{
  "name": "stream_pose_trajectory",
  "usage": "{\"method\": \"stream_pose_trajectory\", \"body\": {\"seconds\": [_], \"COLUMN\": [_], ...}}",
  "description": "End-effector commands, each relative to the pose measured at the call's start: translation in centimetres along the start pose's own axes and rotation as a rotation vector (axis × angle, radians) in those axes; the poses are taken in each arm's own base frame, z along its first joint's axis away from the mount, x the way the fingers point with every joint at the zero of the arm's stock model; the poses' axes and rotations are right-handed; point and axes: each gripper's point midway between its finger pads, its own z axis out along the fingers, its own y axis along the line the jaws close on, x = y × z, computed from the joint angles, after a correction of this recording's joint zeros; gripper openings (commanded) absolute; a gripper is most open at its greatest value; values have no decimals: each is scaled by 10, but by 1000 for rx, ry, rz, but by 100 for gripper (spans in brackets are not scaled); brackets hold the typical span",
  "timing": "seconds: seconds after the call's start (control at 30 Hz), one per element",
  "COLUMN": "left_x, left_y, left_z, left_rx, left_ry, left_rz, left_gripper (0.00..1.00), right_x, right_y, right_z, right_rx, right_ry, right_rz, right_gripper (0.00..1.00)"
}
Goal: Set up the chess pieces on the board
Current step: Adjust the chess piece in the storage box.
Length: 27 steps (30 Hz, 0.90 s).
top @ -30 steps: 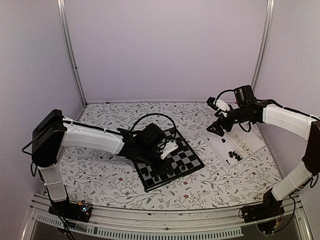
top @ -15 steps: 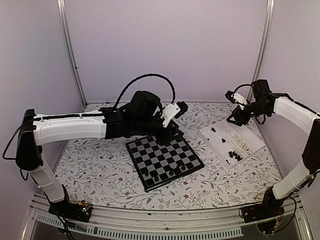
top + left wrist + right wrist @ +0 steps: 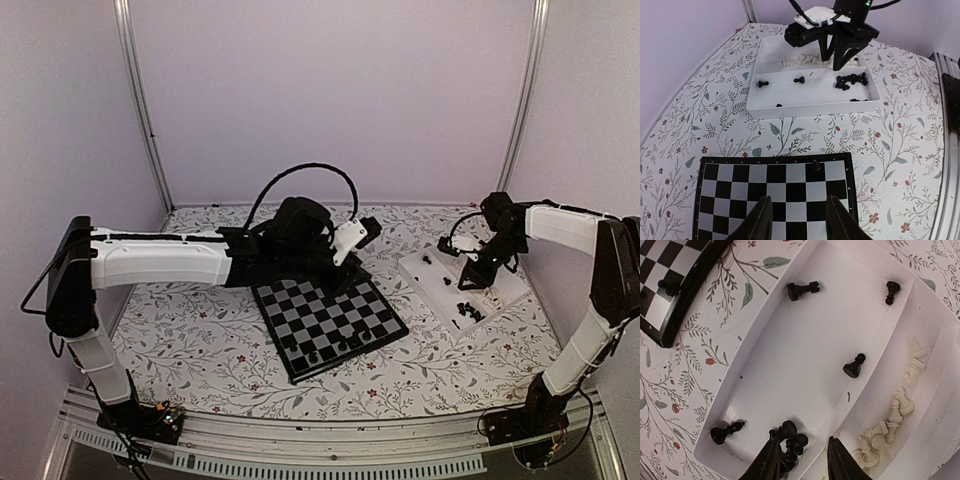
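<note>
— Left pincer [image 3: 799, 220]?
— Spread, with nothing between the fingers [image 3: 760, 220]. Hangs over the board [image 3: 310, 320], above the side nearest the tray [image 3: 805, 109].

— Anything standing on the board?
— Black pieces. One pawn [image 3: 815, 164] on the edge row facing the tray, just ahead of the fingers and apart from them. A few more [image 3: 340, 348] lined up along the near edge, seen from the top camera.

— And the board itself?
— Flat on the flowered tabletop [image 3: 200, 340], turned corner-on to the arms. Lies near the tray, to its left, without touching it.

— Right pincer [image 3: 802, 442]?
— Down over the tray's wide compartment, at the end nearer the arm bases. Fingers part-way apart, a clear gap showing between the tips. One tip right beside a small heap [image 3: 790, 436] of black pieces, the other by the divider [image 3: 880, 365]. Cannot tell whether the heap is touched. Nothing seen pinched.

— Other pieces in the tray?
— Four loose black ones spread over the wide compartment, well apart from each other. All of them tipped on their sides. Cream pieces [image 3: 890, 420] jumbled together in the narrow compartment, just across the divider.
</note>
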Motion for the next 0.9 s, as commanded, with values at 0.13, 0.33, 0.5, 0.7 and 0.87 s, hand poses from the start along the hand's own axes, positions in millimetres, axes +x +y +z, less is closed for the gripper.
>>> {"method": "stream_pose_trajectory", "body": {"seconds": [0.13,0.33,0.5,0.7,0.87], "left_x": [-6,-6,-5,-5,-2], "left_y": [4,4,3,4,4], "left_z": [-6,-6,-6,-6,-5], "left_rx": [-6,-6,-5,-7,-9], "left_ry": [-22,-21,-18,-15,-6], "left_rz": [20,23,23,24,29], "left_gripper": [38,38,38,38,38], "right_x": [45,48,50,56,49], "right_y": [3,10,18,17,26], "right_z": [12,22,34,46,53], "right_rx": [15,4,3,44,6], "right_ry": [228,254,283,343,334], "right_rz": [-163,-217,-268,-329,-344], "right_gripper": [35,36,37,39,38]}}
